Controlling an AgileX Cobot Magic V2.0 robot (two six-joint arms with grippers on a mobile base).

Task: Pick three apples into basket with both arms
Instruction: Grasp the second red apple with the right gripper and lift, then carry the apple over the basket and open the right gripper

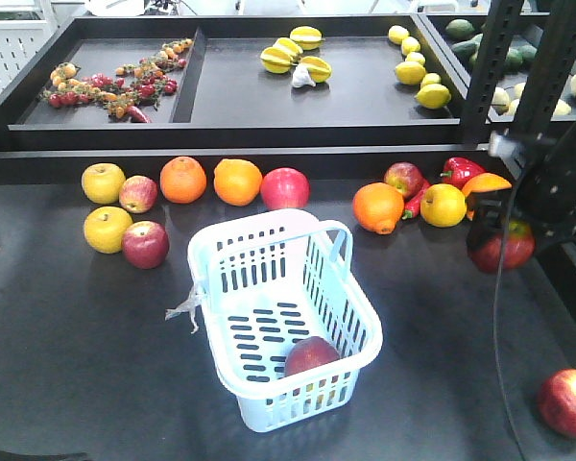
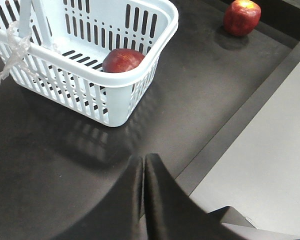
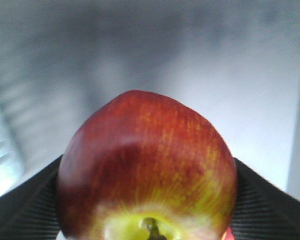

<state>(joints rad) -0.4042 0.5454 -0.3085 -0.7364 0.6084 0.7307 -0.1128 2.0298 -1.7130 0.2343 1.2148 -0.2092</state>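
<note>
I see my right gripper [image 1: 502,240] clamped on one apple [image 1: 500,246] at the right edge, my left gripper [image 2: 143,165] pressed together, another apple [image 1: 312,354] in the basket [image 1: 221,252], and a third apple [image 1: 568,401] at lower right.

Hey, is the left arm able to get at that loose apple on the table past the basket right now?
Probably yes: the left gripper is shut and empty, and only bare table lies between it and the loose apple, beside the basket.
</note>
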